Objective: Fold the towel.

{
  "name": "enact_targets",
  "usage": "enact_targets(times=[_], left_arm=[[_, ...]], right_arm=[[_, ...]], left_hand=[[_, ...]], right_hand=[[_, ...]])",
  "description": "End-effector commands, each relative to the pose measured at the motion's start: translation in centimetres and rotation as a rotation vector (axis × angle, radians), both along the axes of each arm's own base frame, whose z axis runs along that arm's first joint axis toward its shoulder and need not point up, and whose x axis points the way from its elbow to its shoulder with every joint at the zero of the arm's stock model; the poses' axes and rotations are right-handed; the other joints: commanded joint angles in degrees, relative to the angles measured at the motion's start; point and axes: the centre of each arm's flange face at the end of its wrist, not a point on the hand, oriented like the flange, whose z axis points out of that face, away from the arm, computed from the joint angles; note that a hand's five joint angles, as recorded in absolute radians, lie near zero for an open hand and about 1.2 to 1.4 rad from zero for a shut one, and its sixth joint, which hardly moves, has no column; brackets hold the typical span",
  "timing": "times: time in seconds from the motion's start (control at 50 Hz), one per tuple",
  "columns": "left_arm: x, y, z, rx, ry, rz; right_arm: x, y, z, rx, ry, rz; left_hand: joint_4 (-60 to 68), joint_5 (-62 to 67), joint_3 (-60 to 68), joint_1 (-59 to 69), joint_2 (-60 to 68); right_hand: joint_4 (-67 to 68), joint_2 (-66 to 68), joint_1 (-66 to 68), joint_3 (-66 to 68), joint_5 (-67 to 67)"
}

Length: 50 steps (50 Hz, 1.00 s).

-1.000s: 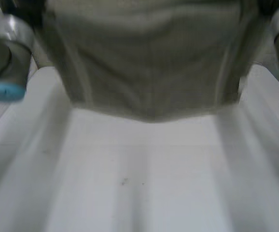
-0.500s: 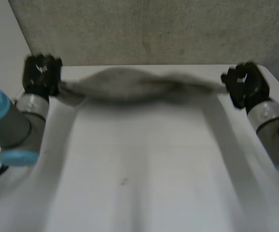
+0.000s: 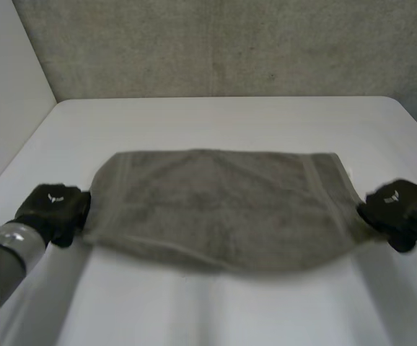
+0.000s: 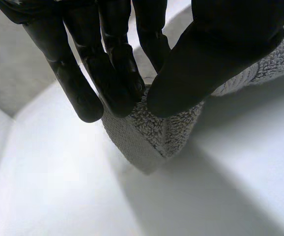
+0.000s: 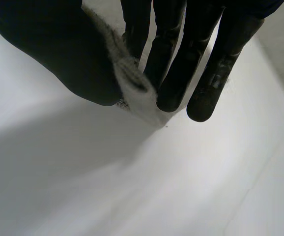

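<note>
- Setting: white table (image 3: pixel 216 119) backed by a grey speckled wall (image 3: pixel 230 43), with a paler side wall at the robot's left.
- Towel (image 3: pixel 223 205): grey terry, spread wide across the middle of the table in a single layer. Its far edge lies straight, and its near edge bows toward the camera between the two hands.
- Left hand (image 3: pixel 53 209): at the towel's near left corner. The left wrist view shows the corner pinched between thumb (image 4: pixel 220 49) and fingers (image 4: pixel 112 73), its tip poking out beneath them.
- Right hand (image 3: pixel 400 209): at the near right corner. In its own wrist view the thumb (image 5: pixel 48 54) presses a thin doubled edge of cloth against the fingers (image 5: pixel 176 59) — a firm pinch.
- Change over the last second: the towel hung high and close to the camera, then stretched, bunched, between the hands at the table's far side. It now lies laid out, with both hands drawn back to the near side.
- Meaning for the task: the spreading looks done, but no fold is made yet — both corners are held, so carrying the near edge over to the far edge seems the likely first fold.
</note>
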Motion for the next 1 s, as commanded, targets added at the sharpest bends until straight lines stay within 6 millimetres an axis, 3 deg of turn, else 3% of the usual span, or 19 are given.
enact_targets(times=[0.02,0.1,0.14,0.16,0.24,0.26,0.3,0.32,0.36,0.38,0.48,0.64,0.82,0.86,0.88,0.92,0.96,0.98,1.0], left_arm=[[-0.6,2.2,2.5,0.018,-0.03,-0.149],[-0.6,0.4,2.8,-0.078,-0.026,-0.137],[-0.7,-0.6,2.5,-0.115,-0.023,-0.135],[-0.8,-1.7,1.9,-0.141,-0.025,-0.134],[-1.6,-5.0,0.6,-0.217,-0.027,-0.141],[-1.6,-5.0,0.6,-0.217,-0.027,-0.141],[-1.9,-6.0,0.0,-0.232,-0.027,-0.142],[-2.5,-7.6,-0.4,-0.274,-0.027,-0.145],[-3.4,-8.8,-0.9,-0.311,-0.023,-0.161],[-4.4,-9.6,-1.2,-0.341,-0.017,-0.179],[-6.4,-12.4,-3.1,-0.409,-0.011,-0.184],[-8.1,-14.7,-5.3,-0.437,-0.048,-0.187],[-8.3,-15.8,-6.0,-0.465,-0.105,-0.183],[-8.3,-15.7,-5.9,-0.465,-0.112,-0.18],[-8.3,-15.7,-5.9,-0.465,-0.112,-0.18],[-8.6,-15.4,-5.9,-0.467,-0.109,-0.186],[-9.0,-15.2,-5.6,-0.473,-0.108,-0.188],[-9.0,-15.1,-5.4,-0.474,-0.11,-0.176],[-8.8,-15.2,-4.9,-0.484,-0.113,-0.154]], right_arm=[[-2.0,0.8,1.0,0.037,0.1,0.018],[-2.0,-0.5,0.5,-0.01,0.068,-0.013],[-1.5,-2.4,-0.6,-0.042,0.022,-0.036],[-1.5,-2.4,-0.7,-0.042,0.022,-0.036],[1.2,-4.7,-1.5,-0.117,-0.055,-0.015],[1.2,-4.7,-1.5,-0.117,-0.055,-0.015],[2.0,-6.8,-2.3,-0.172,-0.082,-0.044],[2.0,-6.9,-2.3,-0.172,-0.082,-0.044],[2.5,-9.4,-3.3,-0.243,-0.107,-0.085],[2.5,-9.4,-3.3,-0.244,-0.108,-0.086],[4.3,-13.4,-5.3,-0.386,-0.117,-0.117],[5.5,-16.2,-7.0,-0.488,-0.12,-0.126],[5.9,-17.3,-9.0,-0.5,-0.069,-0.111],[5.8,-17.2,-9.0,-0.498,-0.058,-0.122],[5.8,-17.2,-9.0,-0.498,-0.058,-0.122],[5.6,-17.2,-8.3,-0.511,-0.056,-0.164],[5.4,-17.2,-7.5,-0.526,-0.059,-0.186],[5.4,-17.2,-7.5,-0.526,-0.059,-0.186],[5.2,-17.1,-6.2,-0.546,-0.069,-0.203]], left_hand=[[10.2,10.9,10.3,10.6,10.2],[10.2,10.9,10.3,10.6,10.2],[10.2,10.9,10.3,10.6,10.2],[10.2,10.9,10.3,10.6,10.2],[10.2,10.9,10.3,10.6,10.2],[10.2,10.9,10.3,10.6,10.2],[10.2,10.9,10.3,10.6,10.2],[10.2,10.9,10.3,10.6,10.2],[10.2,10.9,10.3,10.6,10.2],[10.2,10.9,10.3,10.6,10.2],[10.2,10.9,10.3,10.6,10.2],[10.2,10.9,10.3,10.6,10.2],[10.2,10.9,10.3,10.6,10.2],[-42.6,-41.9,-42.6,-42.2,-42.6],[-42.9,-42.2,-42.9,-42.5,-42.9],[-46.8,-46.1,-46.7,-46.4,-46.8],[-49.8,-49.1,-49.8,-49.4,-49.8],[-58.1,-57.5,-58.1,-57.7,-58.1],[-59.0,-58.4,-59.0,-58.7,-59.0]], right_hand=[[11.6,12.6,24.1,11.8,13.4],[11.6,12.6,24.1,11.8,13.4],[11.6,12.6,24.1,11.8,13.4],[11.6,12.6,24.1,11.8,13.4],[11.6,12.6,24.1,11.8,13.4],[11.6,12.6,24.1,11.8,13.4],[11.6,12.6,24.1,11.8,13.4],[11.6,12.6,24.1,11.8,13.4],[11.6,12.6,24.1,11.8,13.4],[11.6,12.6,24.1,11.8,13.4],[11.6,12.6,24.1,11.8,13.4],[11.6,12.6,24.1,11.8,13.4],[11.6,12.6,24.1,11.8,13.4],[-36.5,-35.5,-24.0,-36.3,-34.7],[-36.8,-35.8,-24.3,-36.5,-35.0],[-58.4,-57.4,-45.9,-58.2,-56.6],[-58.4,-57.4,-45.9,-58.2,-56.6],[-58.4,-57.4,-45.9,-58.2,-56.6],[-58.4,-57.4,-45.9,-58.2,-56.6]])
